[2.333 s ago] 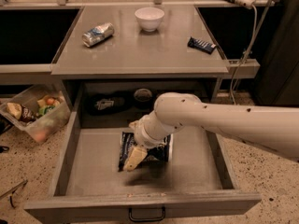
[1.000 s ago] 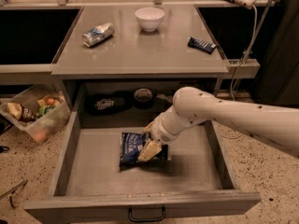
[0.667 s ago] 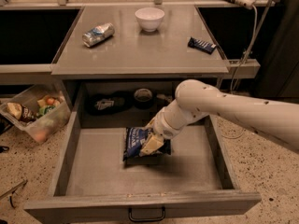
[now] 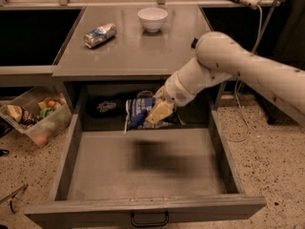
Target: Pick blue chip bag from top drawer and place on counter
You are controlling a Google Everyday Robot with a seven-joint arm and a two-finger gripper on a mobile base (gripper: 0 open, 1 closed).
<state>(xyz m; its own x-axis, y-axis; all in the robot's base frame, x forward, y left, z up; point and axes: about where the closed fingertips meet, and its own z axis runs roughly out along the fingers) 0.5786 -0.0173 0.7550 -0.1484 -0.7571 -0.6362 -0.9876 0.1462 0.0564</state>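
The blue chip bag is dark blue with white lettering. It hangs in the air above the back of the open top drawer, below the counter's front edge. My gripper is shut on the blue chip bag, its cream fingers clamped on the bag's right part. My white arm comes in from the right. The bag's shadow lies on the drawer's grey floor. The grey counter is above and behind the drawer.
On the counter stand a white bowl and a crushed silver-blue can. The drawer's black handle is at the front. A dark object lies at the drawer's back. A clear bin of items sits on the floor at left.
My gripper has lifted the blue chip bag off the drawer floor and carried it up and back toward the counter edge. The arm has risen with it.
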